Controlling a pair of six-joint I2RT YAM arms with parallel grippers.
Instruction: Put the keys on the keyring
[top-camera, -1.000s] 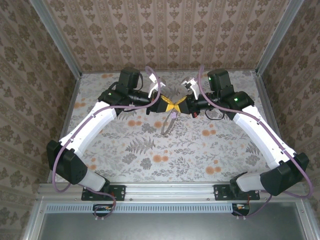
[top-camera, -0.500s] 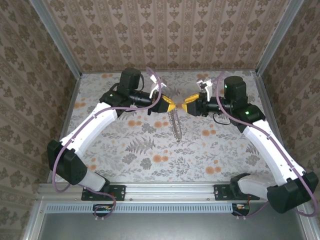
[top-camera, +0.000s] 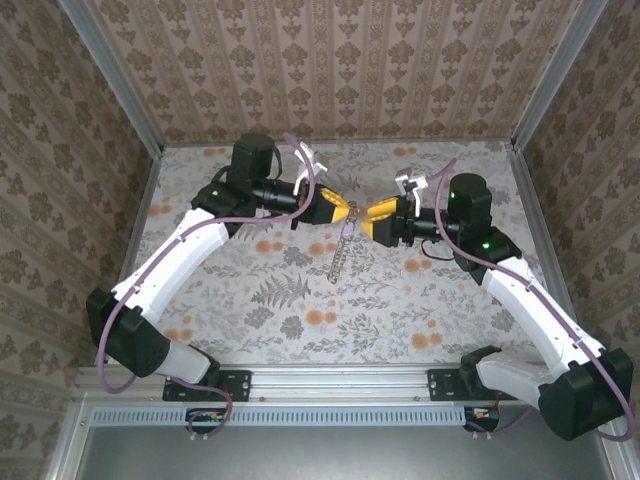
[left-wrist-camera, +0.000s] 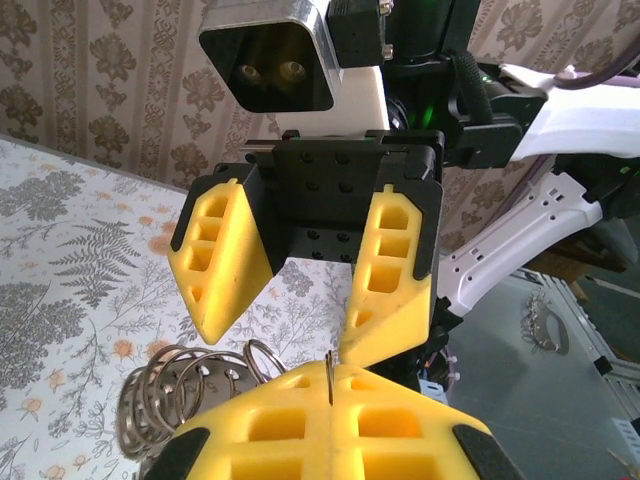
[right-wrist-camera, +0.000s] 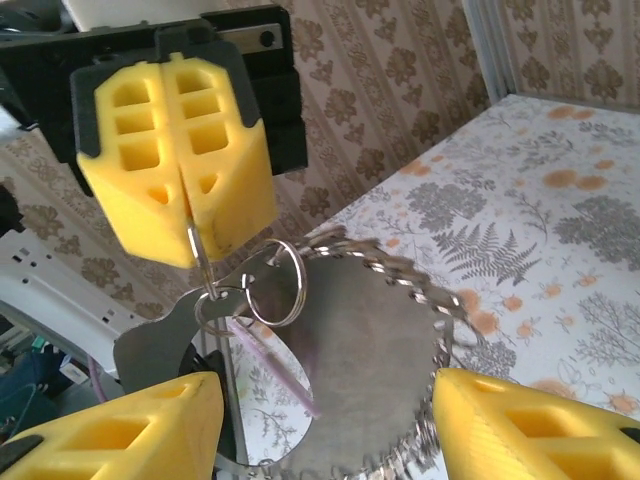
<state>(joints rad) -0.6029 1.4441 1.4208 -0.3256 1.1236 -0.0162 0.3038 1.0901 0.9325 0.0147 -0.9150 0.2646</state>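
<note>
Seemingly not near done: small wire rings, not keys (top-camera: 341, 255), strung along metal plate's rim, dangling above desk (top-camera: 260, 300). Left claw (top-camera: 340, 210) clamped tight on keyring wire. Right claw (top-camera: 377, 214) parted, empty, just beside. Whether any key is on: cannot tell.

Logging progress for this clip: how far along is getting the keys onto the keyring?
Doesn't look done: a jagged run of small metal rings, not keys, lines the rim of the hanging plate. In hand: the left end effector is shut on the keyring's thin wire, dangling the bundle above the table; the right end effector stands open facing it, holding nothing. Left: whether any key is threaded cannot be told.
</note>
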